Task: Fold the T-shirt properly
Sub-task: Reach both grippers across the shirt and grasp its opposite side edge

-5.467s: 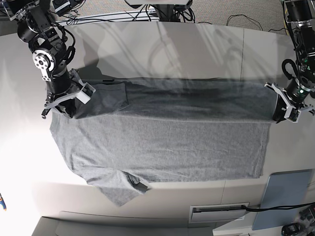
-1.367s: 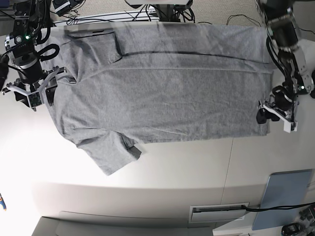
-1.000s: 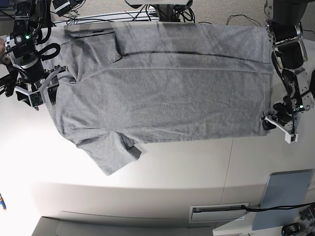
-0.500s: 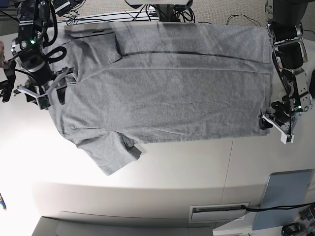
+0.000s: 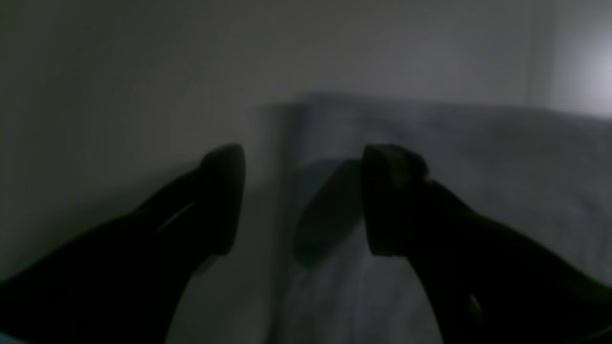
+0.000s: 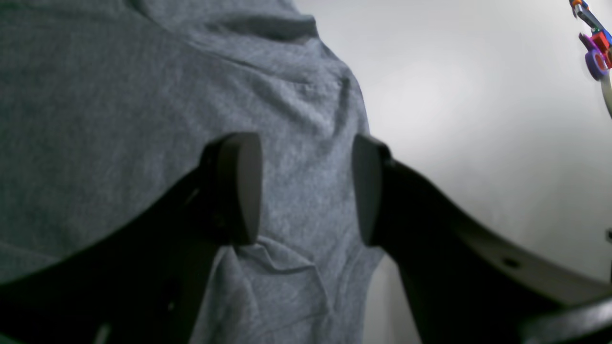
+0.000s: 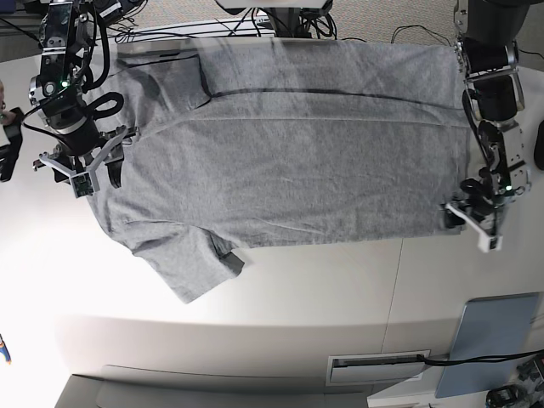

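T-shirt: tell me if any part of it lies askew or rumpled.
The T-shirt lies mostly flat, but its near sleeve juts out diagonally, its cuff corner curled over. The far sleeve is folded onto the body. Nothing else stands out.

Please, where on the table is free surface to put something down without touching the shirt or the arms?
Free: the wide white strip of table below the T-shirt hem, left of the blue-grey board; also the patch left of the lower sleeve. Crowded: both shirt ends, where the open right gripper and open left gripper hover.
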Tool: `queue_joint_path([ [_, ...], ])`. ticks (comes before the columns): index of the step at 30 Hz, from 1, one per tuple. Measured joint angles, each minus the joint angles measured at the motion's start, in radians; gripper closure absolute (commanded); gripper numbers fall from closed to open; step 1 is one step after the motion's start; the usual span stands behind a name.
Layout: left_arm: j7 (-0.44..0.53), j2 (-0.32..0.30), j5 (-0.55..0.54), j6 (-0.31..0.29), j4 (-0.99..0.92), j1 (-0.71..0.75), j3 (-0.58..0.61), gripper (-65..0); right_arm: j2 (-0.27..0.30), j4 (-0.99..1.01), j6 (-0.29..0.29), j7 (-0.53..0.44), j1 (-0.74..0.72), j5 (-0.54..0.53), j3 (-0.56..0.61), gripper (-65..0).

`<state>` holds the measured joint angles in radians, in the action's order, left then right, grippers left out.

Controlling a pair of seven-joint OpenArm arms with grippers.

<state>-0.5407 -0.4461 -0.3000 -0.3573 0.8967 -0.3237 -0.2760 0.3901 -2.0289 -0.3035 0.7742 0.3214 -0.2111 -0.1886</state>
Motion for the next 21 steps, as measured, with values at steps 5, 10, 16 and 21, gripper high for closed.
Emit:
queue_joint_path([
  [5,0.010,0.002,-0.003,0.045,0.006,-0.005,0.089,-37.6,0.000,0.000,0.000,0.000,0.000,0.002,0.000,-30.3],
  [10,0.007,0.000,-0.003,0.051,0.007,-0.009,0.116,-19.6,0.000,0.000,0.000,0.000,0.000,0.002,0.000,-30.3],
  [16,0.006,0.000,-0.016,0.049,0.007,-0.009,0.118,0.0,0.000,0.000,0.032,0.003,-0.008,0.002,0.000,-30.2],
  [21,-0.005,0.000,-0.023,0.047,0.008,-0.010,0.118,0.0,0.000,0.063,0.033,0.003,-0.088,0.000,0.000,-30.2],
])
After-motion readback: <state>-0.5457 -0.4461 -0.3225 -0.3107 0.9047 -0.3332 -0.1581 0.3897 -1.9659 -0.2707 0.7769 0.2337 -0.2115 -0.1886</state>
